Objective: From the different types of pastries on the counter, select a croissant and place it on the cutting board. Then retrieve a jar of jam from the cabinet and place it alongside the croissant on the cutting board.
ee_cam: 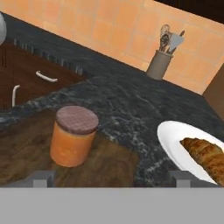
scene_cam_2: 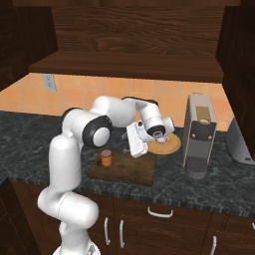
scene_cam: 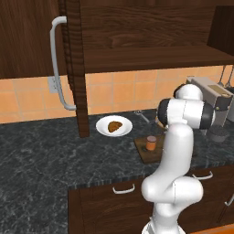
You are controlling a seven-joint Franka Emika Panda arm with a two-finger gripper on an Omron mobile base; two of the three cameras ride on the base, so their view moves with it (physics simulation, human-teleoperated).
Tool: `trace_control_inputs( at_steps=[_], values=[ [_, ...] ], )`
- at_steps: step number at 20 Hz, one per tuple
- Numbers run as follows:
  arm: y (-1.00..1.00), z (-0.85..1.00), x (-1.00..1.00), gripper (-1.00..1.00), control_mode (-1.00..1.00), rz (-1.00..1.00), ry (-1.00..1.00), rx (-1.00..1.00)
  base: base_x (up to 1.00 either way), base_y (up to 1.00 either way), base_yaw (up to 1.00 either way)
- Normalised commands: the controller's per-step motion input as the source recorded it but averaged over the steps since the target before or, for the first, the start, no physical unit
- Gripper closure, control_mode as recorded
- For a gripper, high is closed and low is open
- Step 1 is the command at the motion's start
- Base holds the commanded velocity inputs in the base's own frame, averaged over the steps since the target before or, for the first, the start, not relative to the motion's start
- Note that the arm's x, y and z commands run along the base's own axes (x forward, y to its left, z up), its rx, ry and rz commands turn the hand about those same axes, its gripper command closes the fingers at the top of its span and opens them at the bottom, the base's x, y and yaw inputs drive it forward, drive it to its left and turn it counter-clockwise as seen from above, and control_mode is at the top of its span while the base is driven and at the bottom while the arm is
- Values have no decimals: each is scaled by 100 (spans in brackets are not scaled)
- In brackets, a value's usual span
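Dark marbled stone forms the table (scene_cam: 41, 155), carried on dark wood drawers. Nearest on it lies the cutting board (scene_cam_2: 124, 172), with the jar of jam (scene_cam_2: 106, 158) standing upright at its left end. Just past the jar, the claw (scene_cam_2: 138, 141) hangs above the board with its jaws spread wide and nothing between them. Beyond the board's edge, the croissant (scene_cam: 114, 125) rests on a round white plate (scene_cam: 103, 130), apart from the board. Farther back, an open wall cabinet (scene_cam: 151, 57) hangs above an orange tiled wall (scene_cam: 27, 98).
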Motion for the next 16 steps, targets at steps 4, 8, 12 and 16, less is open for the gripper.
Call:
trace_control_inputs(
  at_steps=[4,8,12,16],
  values=[
    [44,11,0,-100,-100,1,-23,-3,0,0,0],
    [90,0,11,-100,-100,0,-34,-16,0,0,0],
    [53,2,36,-100,-100,2,-39,-22,0,0,0],
    [23,4,33,-100,-100,5,-41,-23,0,0,0]
  ],
)
